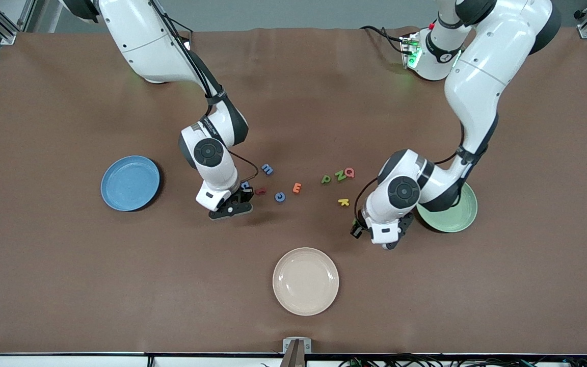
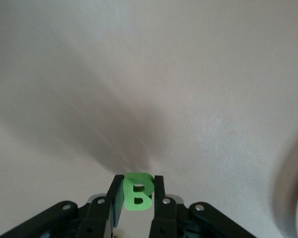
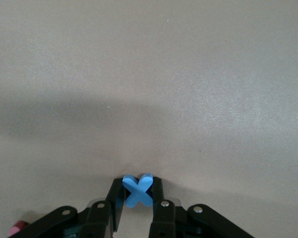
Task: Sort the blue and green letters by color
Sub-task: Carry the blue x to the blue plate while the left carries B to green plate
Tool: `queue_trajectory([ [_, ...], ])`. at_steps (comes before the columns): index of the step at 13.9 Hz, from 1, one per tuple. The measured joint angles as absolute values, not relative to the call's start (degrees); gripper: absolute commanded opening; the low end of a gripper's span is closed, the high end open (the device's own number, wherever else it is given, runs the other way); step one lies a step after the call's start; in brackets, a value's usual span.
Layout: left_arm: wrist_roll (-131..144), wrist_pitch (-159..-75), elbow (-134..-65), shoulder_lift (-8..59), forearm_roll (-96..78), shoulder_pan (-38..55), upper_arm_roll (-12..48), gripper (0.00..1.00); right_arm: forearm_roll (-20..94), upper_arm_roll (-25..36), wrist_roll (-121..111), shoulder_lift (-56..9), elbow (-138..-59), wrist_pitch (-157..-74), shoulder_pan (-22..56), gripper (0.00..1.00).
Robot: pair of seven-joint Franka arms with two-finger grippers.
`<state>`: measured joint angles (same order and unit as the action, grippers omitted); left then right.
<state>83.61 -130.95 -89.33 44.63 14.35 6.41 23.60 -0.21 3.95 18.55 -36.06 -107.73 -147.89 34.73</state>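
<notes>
Nearest the front camera, by the desk's front edge: one beige plate [image 1: 305,281], nothing on it.

Green B [image 2: 138,192]: pinched upright between the fingers [image 2: 159,194] of the left gripper [image 1: 394,235], low over bare desk just beside the green plate [image 1: 457,215], which lay toward the left arm's end.

Blue x [image 3: 138,190]: between the fingers of the right gripper [image 1: 232,208], jaws still closing on it, low over the desk between the blue plate [image 1: 130,183] and the loose letters.

Blue m [image 1: 267,169] and blue c [image 1: 279,197]: flat on the desk near its middle, the m farther from the front camera. Another blue letter [image 1: 245,186] sat partly hidden by the right gripper.

Green P [image 1: 326,179] and green N [image 1: 340,176]: side by side, touching or nearly so, toward the left arm's end.

Other pieces: dark red letter [image 1: 260,191], orange E [image 1: 297,188], pink Q [image 1: 349,173] just beside the N, yellow k [image 1: 344,202].

Blue plate: toward the right arm's end, empty.
</notes>
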Motion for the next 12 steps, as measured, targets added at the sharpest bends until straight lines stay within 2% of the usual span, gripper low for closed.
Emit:
queue_trajectory([
  [2, 79.2, -126.3, -89.5, 41.5, 14.4, 3.8, 23.6, 0.00, -0.2, 4.0, 18.6, -36.1, -107.7, -147.9, 34.7, 0.00],
  [5, 70.2, -124.5, -93.4, 37.2, 14.4, -2.0, 23.6, 0.01, -0.2, 4.3, 16.3, -35.9, -107.2, -145.0, 33.1, 0.00],
  [8, 62.0, -124.3, -100.5, 33.7, 14.4, -6.9, 23.6, 0.02, -0.3, 4.9, 6.8, -33.3, -106.1, -134.9, 27.1, 0.00],
  [12, 54.5, -124.6, -107.5, 31.0, 14.4, -12.0, 23.6, 0.03, -0.3, 5.3, -9.3, -26.5, -106.3, -120.5, 15.7, 0.01],
])
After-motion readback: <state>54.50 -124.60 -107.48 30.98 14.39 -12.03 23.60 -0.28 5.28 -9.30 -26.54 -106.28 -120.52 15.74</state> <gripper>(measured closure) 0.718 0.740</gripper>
